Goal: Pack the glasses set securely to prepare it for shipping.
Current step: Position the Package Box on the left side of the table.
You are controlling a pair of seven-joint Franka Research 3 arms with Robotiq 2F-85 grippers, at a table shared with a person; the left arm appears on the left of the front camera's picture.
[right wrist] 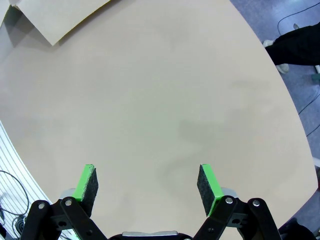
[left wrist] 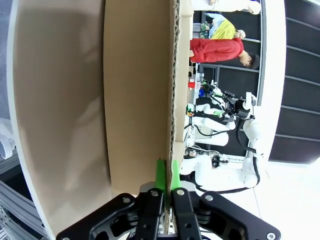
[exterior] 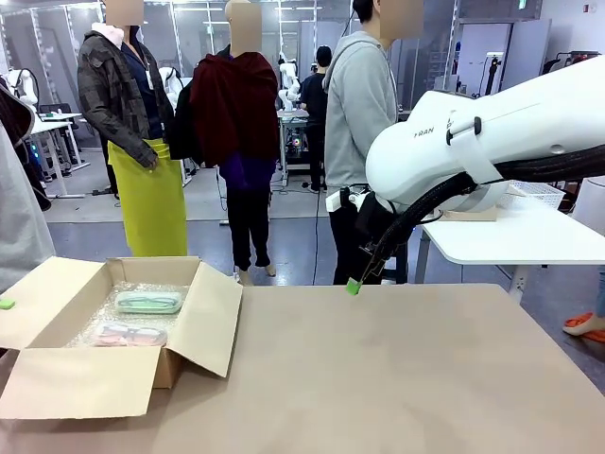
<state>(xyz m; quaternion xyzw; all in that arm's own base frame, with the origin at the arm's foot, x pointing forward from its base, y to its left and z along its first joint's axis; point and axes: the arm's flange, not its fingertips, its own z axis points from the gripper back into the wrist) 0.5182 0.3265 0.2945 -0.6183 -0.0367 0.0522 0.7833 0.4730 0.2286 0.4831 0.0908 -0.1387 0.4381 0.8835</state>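
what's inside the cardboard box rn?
Inside the cardboard box: mint-green case and pink-tinted case, both lying on bubble wrap. The box floor beneath the wrap is covered.

An open cardboard box [exterior: 142, 331] sits on the left part of the tan tabletop [exterior: 397, 378], its flaps spread outward. Inside, on bubble wrap [exterior: 104, 322], lie the mint-green case [exterior: 148, 302] farther back and the pink-tinted clear case [exterior: 128, 335] nearer. The right arm [exterior: 492, 142] reaches in from the right; its tool [exterior: 354, 286] hangs above the tabletop's far edge, one green pad showing.
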